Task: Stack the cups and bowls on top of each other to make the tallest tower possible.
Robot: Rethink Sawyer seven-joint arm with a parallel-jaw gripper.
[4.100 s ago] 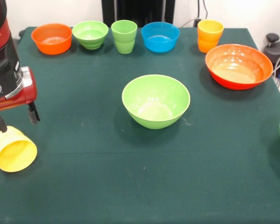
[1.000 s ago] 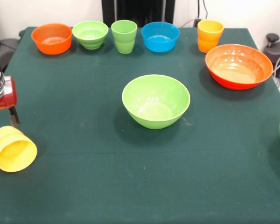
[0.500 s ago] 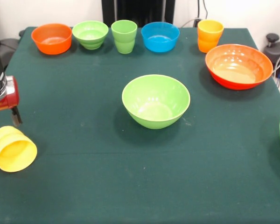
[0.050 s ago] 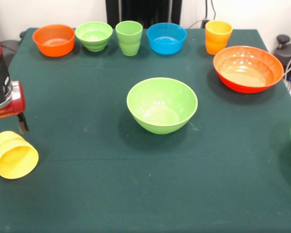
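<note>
Back toward the tipped yellow cup [image 4: 13, 156] comes the hand [image 4: 6, 130], fingers apart and empty just above its base; nothing is stacked yet, every bowl and cup sits alone on the tabletop [image 4: 87, 194]

No writing, label, brand, number or sign can be read anywhere: the cups, the bowls, the tabletop [image 4: 87, 184] and the arm's red casing show none

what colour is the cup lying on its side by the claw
Yellow: the cup lies tipped over with its mouth facing the camera, in the front view.
</note>
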